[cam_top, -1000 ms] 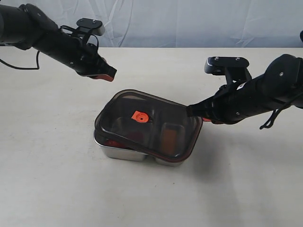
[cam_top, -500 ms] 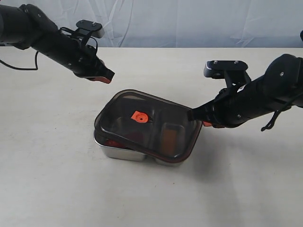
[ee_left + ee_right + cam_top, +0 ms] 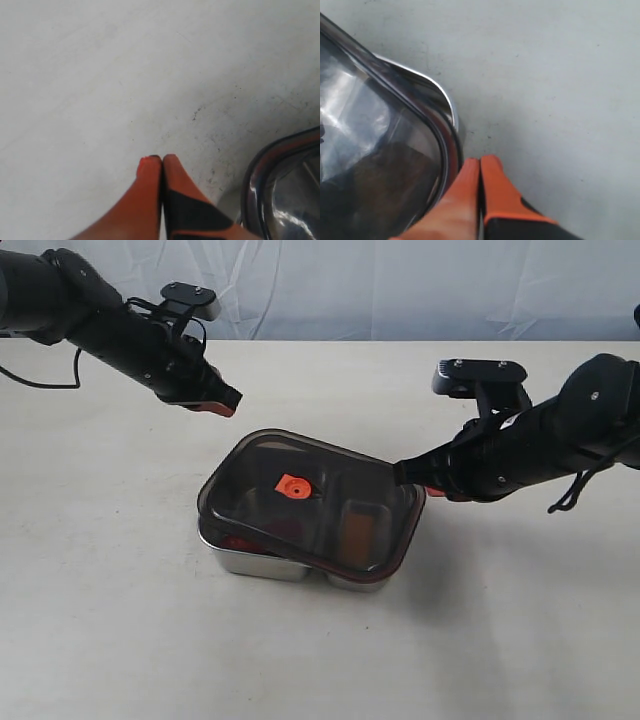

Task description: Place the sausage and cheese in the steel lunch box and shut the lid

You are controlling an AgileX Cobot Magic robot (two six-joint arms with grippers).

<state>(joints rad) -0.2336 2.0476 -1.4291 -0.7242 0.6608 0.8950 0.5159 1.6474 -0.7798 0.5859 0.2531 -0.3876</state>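
The steel lunch box [image 3: 258,564] sits mid-table with the dark lid [image 3: 335,480] lying on it slightly askew; the lid's orange tab [image 3: 294,486] faces up. Through the lid I see the red sausage [image 3: 236,540] dimly in the left compartment. The cheese [image 3: 353,528] shows as a brownish-orange block in the right one. My right gripper [image 3: 402,474] is shut, its tips against the lid's right edge; in the right wrist view its tip [image 3: 481,159] sits beside the lid [image 3: 380,130] and the box rim [image 3: 449,102]. My left gripper [image 3: 230,400] is shut and empty, hovering behind and left of the box.
Bare white tabletop [image 3: 120,620] surrounds the box on all sides. A pale cloth backdrop [image 3: 400,290] hangs behind the table's far edge. In the left wrist view the lid's corner [image 3: 260,165] shows beside the shut left gripper [image 3: 162,157].
The lid has slid slightly to the left on the box. My right gripper's tip stays at the lid's right edge. The left gripper has hardly moved.
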